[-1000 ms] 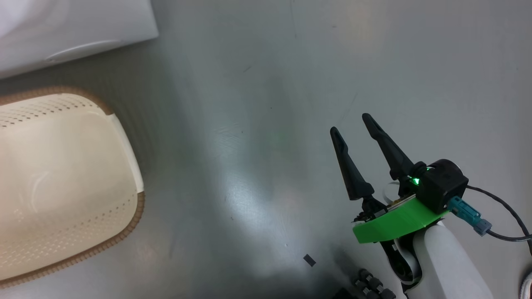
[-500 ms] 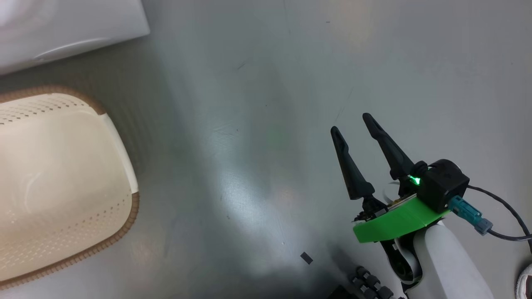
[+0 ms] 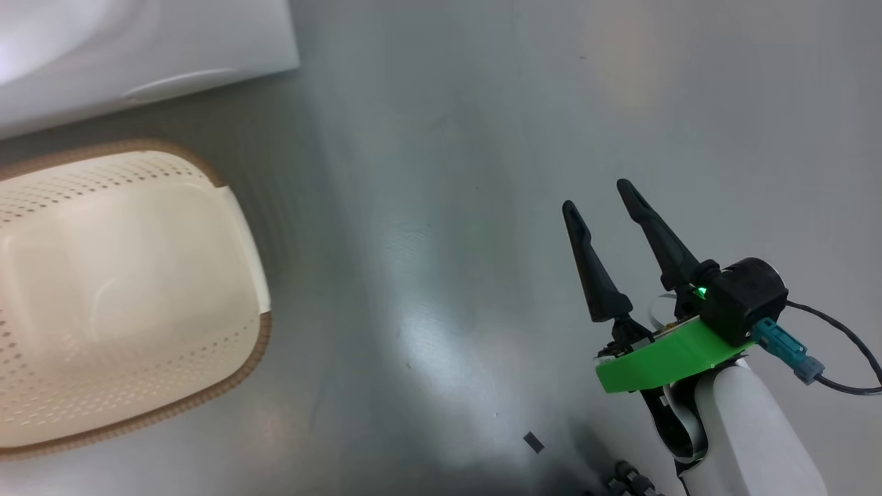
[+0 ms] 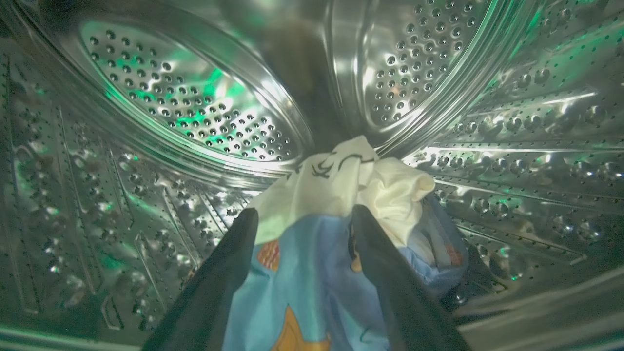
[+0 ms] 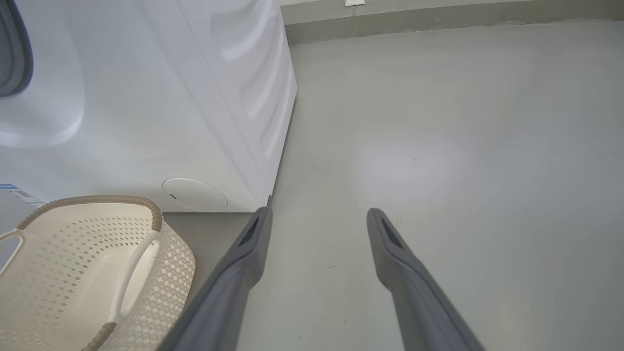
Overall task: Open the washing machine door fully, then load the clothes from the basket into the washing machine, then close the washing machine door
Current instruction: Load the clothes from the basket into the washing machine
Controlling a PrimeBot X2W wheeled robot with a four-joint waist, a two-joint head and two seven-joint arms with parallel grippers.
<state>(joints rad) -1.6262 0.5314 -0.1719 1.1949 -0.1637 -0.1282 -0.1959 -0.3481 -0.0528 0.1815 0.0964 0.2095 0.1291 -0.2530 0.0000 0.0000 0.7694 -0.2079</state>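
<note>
Straddling the clothes (image 4: 312, 278) — cut off below, left gripper (image 4: 303, 212) splayed, right gripper (image 3: 597, 194) parted over floor (image 3: 441, 172).

The basket (image 3: 103, 207) and right gripper (image 3: 596, 194) over grey floor (image 3: 448, 172)
Cream basket at left, below the washing machine's (image 3: 138, 48) white corner; gripper lower right, fingers spread apart.

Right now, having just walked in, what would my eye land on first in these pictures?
The gleaming perforated steel drum, lit green, with the clothes bundled at its bottom, light blue and cream, between the spread jaws of the left gripper. Next, the cream basket, looking empty, on the grey floor at the head view's left, and the right gripper, open, on its bright green mount at lower right.
</note>
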